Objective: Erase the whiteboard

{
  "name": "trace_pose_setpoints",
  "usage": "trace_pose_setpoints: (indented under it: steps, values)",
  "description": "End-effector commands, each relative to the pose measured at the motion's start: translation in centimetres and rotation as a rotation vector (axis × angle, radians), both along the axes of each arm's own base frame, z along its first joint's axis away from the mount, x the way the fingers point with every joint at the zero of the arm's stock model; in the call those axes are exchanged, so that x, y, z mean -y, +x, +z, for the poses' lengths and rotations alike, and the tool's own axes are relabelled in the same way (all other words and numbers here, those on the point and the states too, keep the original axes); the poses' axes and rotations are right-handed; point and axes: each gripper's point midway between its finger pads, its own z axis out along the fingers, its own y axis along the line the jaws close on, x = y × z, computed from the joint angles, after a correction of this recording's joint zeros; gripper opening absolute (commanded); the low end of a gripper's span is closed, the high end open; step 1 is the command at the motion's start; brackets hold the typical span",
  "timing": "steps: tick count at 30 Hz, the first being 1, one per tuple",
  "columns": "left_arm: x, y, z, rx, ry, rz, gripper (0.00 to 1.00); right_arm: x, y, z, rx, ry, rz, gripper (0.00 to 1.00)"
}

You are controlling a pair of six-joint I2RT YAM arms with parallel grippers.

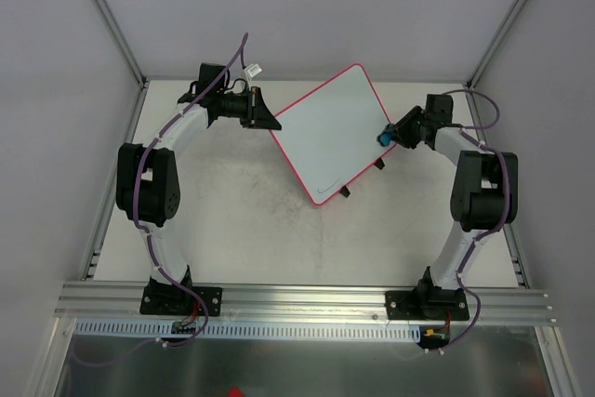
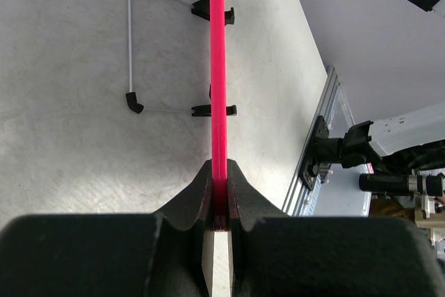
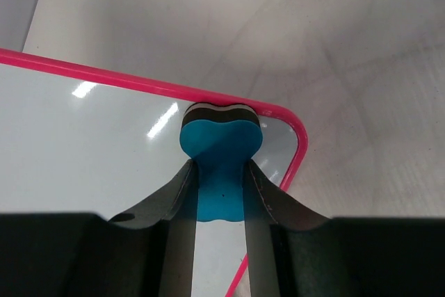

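Top external view: the whiteboard (image 1: 327, 137) sits over the far middle of the table (image 1: 251, 239), turned so its corners point far, near, left and right. Its white face is up and ringed by a thin pink-red rim. Two small black feet (image 1: 345, 191) stick out along its near-right edge. A thin dark curved mark runs just inside the near corner; I cannot tell whether it is ink.

The left gripper (image 1: 268, 121) meets the board at its left corner. In the left wrist view the board's pink rim (image 2: 219, 67) runs edge-on straight away from the camera, and the left gripper (image 2: 220, 172) has its jaws narrowed onto that rim, one finger on each face. Left of the rim, the black feet (image 2: 208, 10) and a grey wire stand (image 2: 131, 43) project from the board's underside above the speckled table.

The right gripper (image 1: 389, 134) is at the board's right corner, pinching a blue bone-shaped eraser (image 1: 383, 137). In the right wrist view its jaws clamp the eraser (image 3: 221, 147) at the waist, and the eraser's dark felt end touches the white face (image 3: 90, 144) just inside the rounded pink corner.
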Motion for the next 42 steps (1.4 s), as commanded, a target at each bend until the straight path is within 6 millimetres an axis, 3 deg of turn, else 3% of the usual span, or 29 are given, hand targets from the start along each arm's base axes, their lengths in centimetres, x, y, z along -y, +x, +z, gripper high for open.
trace_pose_setpoints:
  steps: [1,5,10,12,14,23,29,38,42]
  values:
    - [1.3,-0.6,3.0,0.115,-0.04,-0.075,0.0,0.7,0.7,0.3,0.028,-0.051,0.023,0.0]
    - [1.3,-0.4,2.9,0.112,-0.037,-0.07,0.0,-0.6,-0.9,0.3,0.031,-0.075,0.072,0.0]
    - [1.2,-0.4,2.9,0.123,-0.026,-0.059,0.0,-4.1,-4.3,-0.5,0.042,-0.128,0.163,0.0]
    - [1.1,-0.3,3.0,0.13,-0.019,-0.052,0.0,-5.7,-4.9,0.4,0.09,-0.132,0.18,0.0]
    - [1.0,-0.3,3.1,0.132,-0.02,-0.052,0.0,-7.1,-6.5,-0.5,0.067,-0.121,0.204,0.0]
    - [1.0,-0.2,3.0,0.123,-0.017,-0.041,0.0,-13.6,-11.6,-1.3,0.092,-0.117,0.335,0.0]
    - [1.0,-0.2,2.9,0.115,-0.014,-0.036,0.0,-16.2,-14.8,-2.3,0.089,-0.125,0.398,0.0]
    - [1.3,-0.6,2.3,0.094,0.013,-0.007,0.0,-18.0,-18.5,-3.9,0.092,-0.102,0.431,0.0]
    - [1.6,-0.6,2.4,0.087,0.018,0.0,0.0,-19.7,-19.9,-3.8,0.118,-0.098,0.471,0.0]
